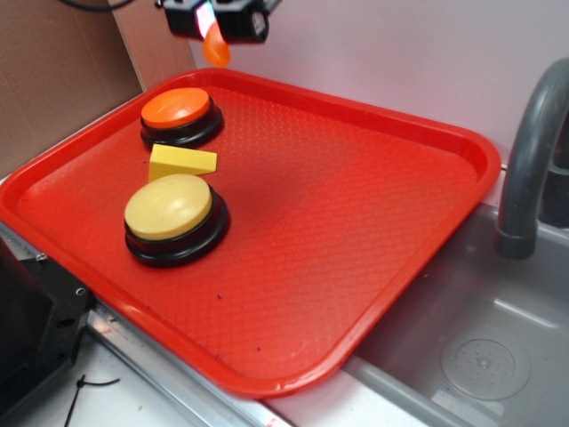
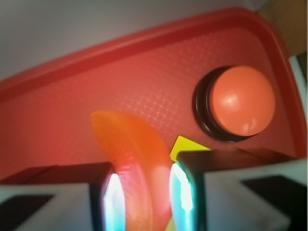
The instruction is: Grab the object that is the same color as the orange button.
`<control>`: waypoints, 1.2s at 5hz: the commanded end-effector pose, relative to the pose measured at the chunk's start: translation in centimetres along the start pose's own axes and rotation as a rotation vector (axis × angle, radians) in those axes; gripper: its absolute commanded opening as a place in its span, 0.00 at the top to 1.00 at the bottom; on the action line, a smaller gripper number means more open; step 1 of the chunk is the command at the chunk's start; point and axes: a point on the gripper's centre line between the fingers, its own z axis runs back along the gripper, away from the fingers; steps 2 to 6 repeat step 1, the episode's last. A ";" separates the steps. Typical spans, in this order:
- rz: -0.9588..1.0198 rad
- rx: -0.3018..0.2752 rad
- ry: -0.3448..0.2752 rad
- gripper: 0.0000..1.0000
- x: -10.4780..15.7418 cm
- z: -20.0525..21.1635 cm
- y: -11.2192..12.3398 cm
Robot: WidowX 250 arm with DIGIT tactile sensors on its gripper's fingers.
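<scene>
My gripper [image 1: 211,25] is high above the far left edge of the red tray [image 1: 373,178], shut on the small orange crescent piece [image 1: 216,49], which hangs below the fingers. In the wrist view the crescent [image 2: 132,154] sits between the two pads, touching both. The orange button [image 1: 176,108] on its black base stands on the tray below, at the far left; it also shows in the wrist view [image 2: 242,100].
A pale yellow button [image 1: 169,207] on a black base and a yellow wedge block [image 1: 180,162] sit on the tray's left side. A grey sink [image 1: 480,347] with a grey faucet [image 1: 529,151] lies to the right.
</scene>
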 end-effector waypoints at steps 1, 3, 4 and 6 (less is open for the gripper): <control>0.012 -0.029 -0.121 1.00 1.1 2.5 1.4; 0.012 -0.029 -0.121 1.00 1.1 2.5 1.4; 0.012 -0.029 -0.121 1.00 1.1 2.5 1.4; 0.012 -0.029 -0.121 1.00 1.1 2.5 1.4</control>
